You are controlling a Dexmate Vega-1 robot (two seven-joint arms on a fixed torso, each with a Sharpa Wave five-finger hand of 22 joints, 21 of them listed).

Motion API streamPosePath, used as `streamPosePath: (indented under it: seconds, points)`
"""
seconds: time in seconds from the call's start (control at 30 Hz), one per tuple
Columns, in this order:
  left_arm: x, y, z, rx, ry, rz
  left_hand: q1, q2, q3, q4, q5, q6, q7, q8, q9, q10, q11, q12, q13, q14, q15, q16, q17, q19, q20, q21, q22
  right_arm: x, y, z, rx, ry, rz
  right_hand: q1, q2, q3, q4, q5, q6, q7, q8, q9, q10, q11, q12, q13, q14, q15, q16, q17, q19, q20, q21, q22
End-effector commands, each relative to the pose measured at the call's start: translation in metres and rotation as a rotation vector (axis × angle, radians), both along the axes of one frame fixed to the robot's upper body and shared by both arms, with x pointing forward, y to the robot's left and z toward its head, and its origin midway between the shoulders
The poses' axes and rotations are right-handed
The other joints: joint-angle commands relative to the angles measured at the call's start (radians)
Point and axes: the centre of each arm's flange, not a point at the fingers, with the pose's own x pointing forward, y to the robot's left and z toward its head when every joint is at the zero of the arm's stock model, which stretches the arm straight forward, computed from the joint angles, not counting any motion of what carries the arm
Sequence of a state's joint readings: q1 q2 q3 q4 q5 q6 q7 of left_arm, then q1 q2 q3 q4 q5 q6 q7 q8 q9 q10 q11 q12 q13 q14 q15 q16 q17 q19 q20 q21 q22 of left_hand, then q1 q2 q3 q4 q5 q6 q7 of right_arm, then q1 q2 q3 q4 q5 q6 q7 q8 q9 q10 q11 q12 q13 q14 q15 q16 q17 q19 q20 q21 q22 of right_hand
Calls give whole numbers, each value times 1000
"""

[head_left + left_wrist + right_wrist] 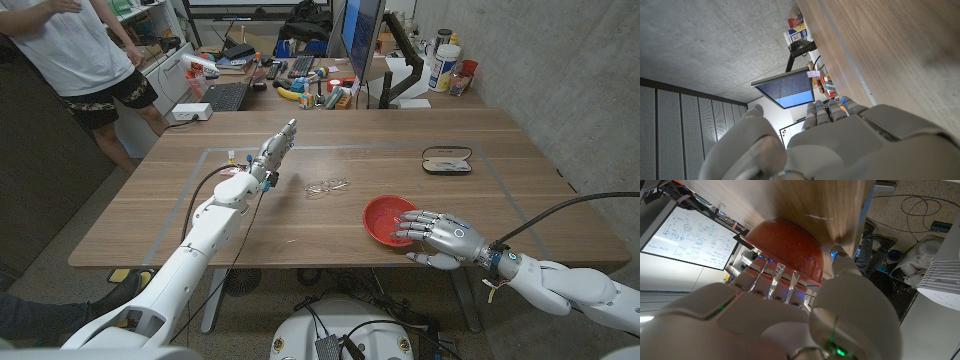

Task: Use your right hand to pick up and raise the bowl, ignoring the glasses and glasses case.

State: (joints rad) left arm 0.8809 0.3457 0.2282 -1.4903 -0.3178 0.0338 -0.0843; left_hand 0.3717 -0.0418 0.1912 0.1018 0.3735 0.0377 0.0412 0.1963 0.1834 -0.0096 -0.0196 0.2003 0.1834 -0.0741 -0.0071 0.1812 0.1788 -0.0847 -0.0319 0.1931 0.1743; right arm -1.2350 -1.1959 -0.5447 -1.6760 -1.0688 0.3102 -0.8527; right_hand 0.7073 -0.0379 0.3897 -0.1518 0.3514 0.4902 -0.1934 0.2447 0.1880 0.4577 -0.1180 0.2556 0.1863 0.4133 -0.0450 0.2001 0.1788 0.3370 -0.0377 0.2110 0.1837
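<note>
I am viewing the wooden table from the head camera and going across it left to right. At far left, behind the table, a person in a white shirt and dark shorts is standing clear of the work area. The left hand is reaching out over the table's left-centre with its fingers straight and together, holding nothing; the left wrist view is showing the same extended fingers pointing toward the desk clutter beyond the far edge. This hand is sitting well apart from the task item.

At centre, the clear-framed glasses are lying on the wood, to be ignored. Further right and toward the far side, the open black glasses case is lying with its long axis running left to right, also to be ignored.

The red round plastic bowl is resting on the table at right-centre, near the front edge. The right hand is sitting at the bowl's right side, fingers close together and reaching leftward over the rim; the right wrist view is showing the fingertips against the bowl's outer wall, thumb apart from it. I am judging that no grip is closed yet. The bowl lies immediately left of the right hand, which is plainly the nearer one.
</note>
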Motion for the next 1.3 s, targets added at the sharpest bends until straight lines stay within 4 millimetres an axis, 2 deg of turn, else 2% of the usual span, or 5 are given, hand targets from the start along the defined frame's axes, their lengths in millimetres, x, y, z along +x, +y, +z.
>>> streamPosePath:
  seconds: [0.03, 0.13, 0.57, 0.93, 1.3]
  points:
    - [3, 0, 1, -2, -1, -4, -2, 12, -5, 0, 7, 3, 2, 2, 3, -5, -6, 0, 5, -5, 4, 6, 4, -7, -36, 4, 4, 4, 0, 2, 10, -7, 8, 31, 3, 17, -7, 6, 32, 2, 7, 6, 15, 4, 3, 1, 32, -100, 7, 1, 17, -39, 8, 4]
    - [4, 2, 1, -5, -1, -2, -2, 12, -5, 0, 7, 3, 2, 2, 3, -7, -6, 0, 5, -5, 4, 6, 4, -7, -36, 4, 4, 5, 0, 3, 23, -17, 21, 55, 9, 28, -10, 5, 64, -4, 12, 7, 37, -1, 7, 1, 68, -109, 11, 0, 23, -45, 8, 3]
    - [4, 10, -5, -24, 3, 5, -1, 14, -7, 0, 7, 3, 2, 2, 3, -6, -8, 0, 5, -5, 5, 6, 4, -7, -37, 5, 4, 8, 6, 5, 45, -54, 57, 123, 17, 61, -2, -5, 227, -28, 26, 8, 197, -75, 34, 0, 243, -169, 19, 1, 56, -78, 8, 3]
    - [2, 16, -9, -39, 4, 12, 0, 15, -10, 0, 7, 2, 3, 1, 3, -8, -6, 0, 5, -6, 3, 6, 4, -8, -37, 5, 4, 10, 9, 8, 65, -49, 80, 186, 52, 93, 4, -12, 312, -23, 25, 9, 304, -77, 37, 1, 404, -184, 35, 11, 92, -103, 9, 0]
    - [1, 21, -11, -51, 3, 15, 0, 15, -12, 0, 7, 3, 3, 1, 3, -7, -8, 0, 5, -5, 5, 6, 4, -8, -36, 5, 4, 12, 11, 10, 75, -38, 91, 271, 64, 78, -7, -46, 382, -16, 30, 12, 439, -76, 48, 6, 552, -194, 77, 38, 132, -124, 11, 1]
